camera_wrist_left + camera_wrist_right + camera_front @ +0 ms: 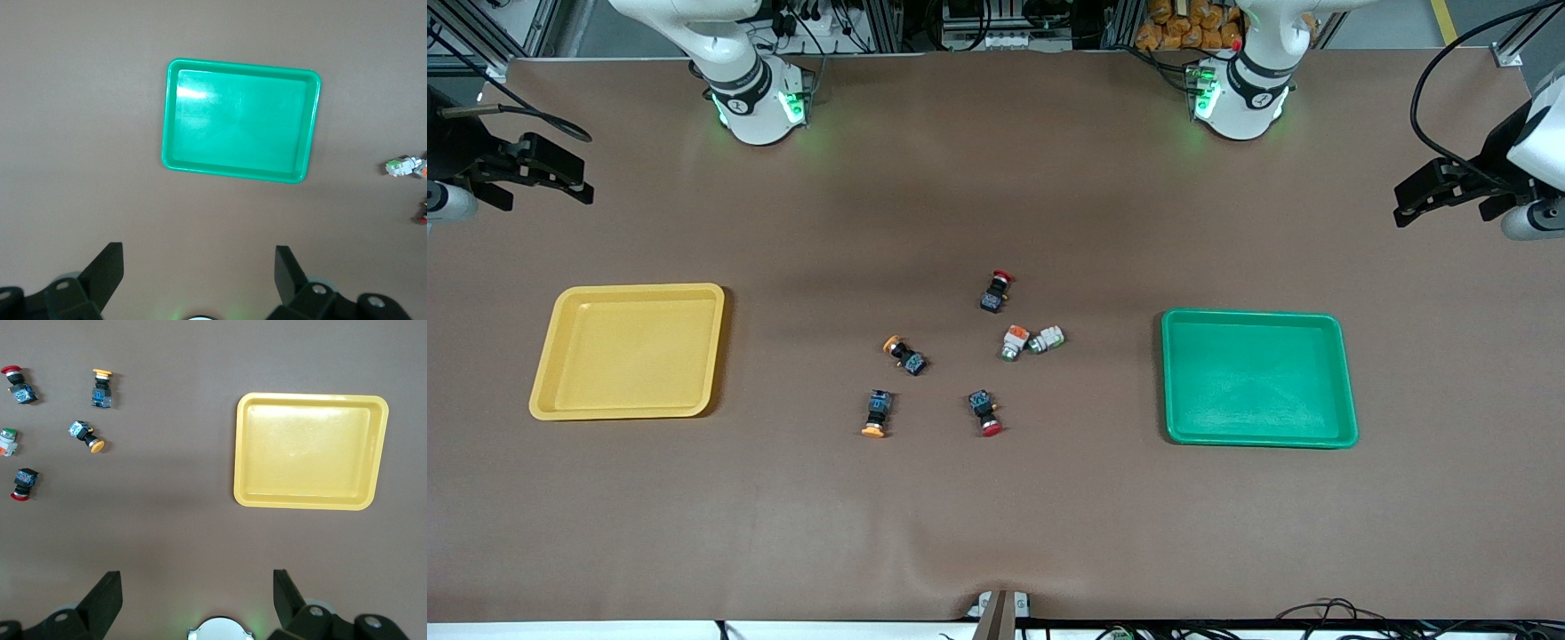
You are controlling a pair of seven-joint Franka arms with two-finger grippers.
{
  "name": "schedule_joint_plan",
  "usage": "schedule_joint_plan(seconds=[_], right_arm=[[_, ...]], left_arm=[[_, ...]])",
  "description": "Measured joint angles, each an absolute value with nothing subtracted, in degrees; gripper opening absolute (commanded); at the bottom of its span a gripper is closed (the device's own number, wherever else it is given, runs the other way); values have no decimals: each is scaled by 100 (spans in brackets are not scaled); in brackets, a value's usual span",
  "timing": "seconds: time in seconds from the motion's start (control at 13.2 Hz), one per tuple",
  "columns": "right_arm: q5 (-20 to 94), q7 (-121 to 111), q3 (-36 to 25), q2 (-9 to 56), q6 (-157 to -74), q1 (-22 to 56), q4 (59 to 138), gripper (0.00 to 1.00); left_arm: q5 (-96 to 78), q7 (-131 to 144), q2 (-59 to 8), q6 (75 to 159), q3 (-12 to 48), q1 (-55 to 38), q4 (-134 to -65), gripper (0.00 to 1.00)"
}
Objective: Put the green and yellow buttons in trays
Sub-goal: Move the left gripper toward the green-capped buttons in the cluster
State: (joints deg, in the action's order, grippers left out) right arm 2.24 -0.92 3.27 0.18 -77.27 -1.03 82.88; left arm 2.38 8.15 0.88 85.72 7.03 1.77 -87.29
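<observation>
Two white-silver buttons with greenish caps (1014, 342) (1047, 339) lie touching near the table's middle. Two black buttons with orange-yellow caps (904, 354) (877, 413) lie toward the right arm's end of the cluster. The yellow tray (627, 351) and the green tray (1258, 378) are both empty. My right gripper (574, 178) is raised at the table's edge, open, with the yellow tray (303, 453) and yellow-capped buttons (101, 387) (87, 435) in its view. My left gripper (1409, 200) is raised at the other edge, open, looking at the green tray (240, 120) and one greenish button (400, 167).
Two black buttons with red caps (996, 291) (985, 413) lie in the same cluster, one farther from the front camera and one nearer. They also show in the right wrist view (17, 387) (23, 483). Brown cloth covers the table.
</observation>
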Motion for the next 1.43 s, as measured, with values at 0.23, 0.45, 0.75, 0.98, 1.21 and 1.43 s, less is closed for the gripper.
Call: schedule_joint_plan(seconds=[0.23, 0.45, 0.75, 0.98, 1.21, 1.43], right_arm=[[224, -91, 327, 18, -7727, -103, 8291, 100], [224, -87, 326, 17, -7727, -103, 8292, 100], [224, -86, 326, 18, -7727, -104, 8298, 100], [224, -85, 325, 18, -7727, -104, 8302, 100], [224, -77, 323, 18, -7728, -108, 8305, 100], [224, -76, 317, 18, -7729, -119, 8306, 100]], left_arm=[[238, 815, 88, 8550, 702, 177, -8727, 100], [238, 815, 88, 8547, 696, 177, -8711, 100], [137, 811, 71, 8398, 721, 144, -8766, 100], [45, 812, -107, 8414, 972, 84, -8932, 100], [41, 971, -438, 8876, 1369, 59, -9105, 100], [38, 2128, -764, 9575, 1956, -4, -9421, 100]])
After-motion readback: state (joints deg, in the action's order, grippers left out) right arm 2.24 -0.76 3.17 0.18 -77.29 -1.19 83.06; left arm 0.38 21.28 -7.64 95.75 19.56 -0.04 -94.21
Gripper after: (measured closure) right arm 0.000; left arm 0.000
